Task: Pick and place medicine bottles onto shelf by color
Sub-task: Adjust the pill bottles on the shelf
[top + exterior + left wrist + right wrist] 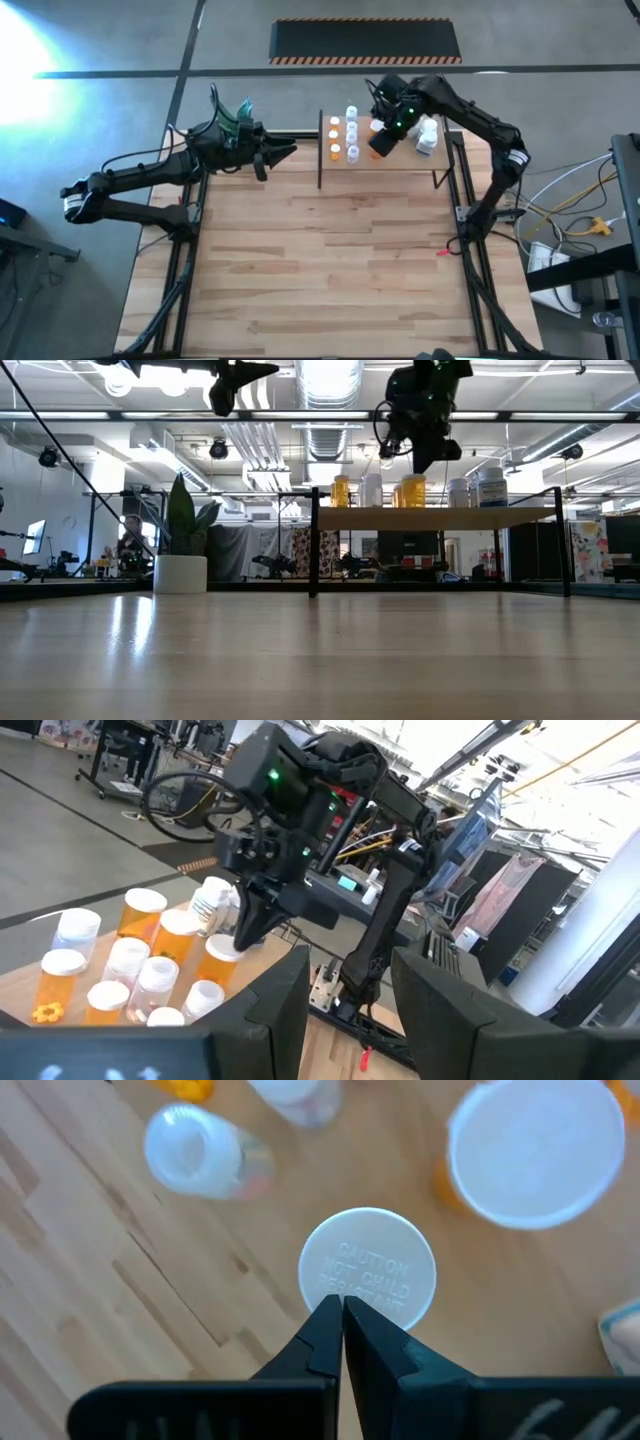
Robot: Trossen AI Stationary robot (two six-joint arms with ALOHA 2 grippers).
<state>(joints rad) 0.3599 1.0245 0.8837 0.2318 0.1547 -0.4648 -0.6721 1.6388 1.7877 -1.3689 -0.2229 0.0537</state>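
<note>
Two dark, near-black jointed arms with tubular links and rounded joint housings. Right arm point(470, 115): black cable loops along the wrist; small green indicator lights on the wrist housing. Right gripper point(342, 1315): two matte black fingers tapering to thin wedge tips. Left arm point(140, 180): same dark finish. Left gripper point(348, 982): broad, flat black fingers.

Only readable text: raised lettering on the round white plastic bottle cap point(368, 1267) in the right wrist view, reading "CAUTION" on the top line, then "NOT CHILD" below it. A third line sat under that, partly hidden by the pincer point(343, 1302) tips, too covered to read. Labels on the other bottles were too small or blurred to read in any view.
</note>
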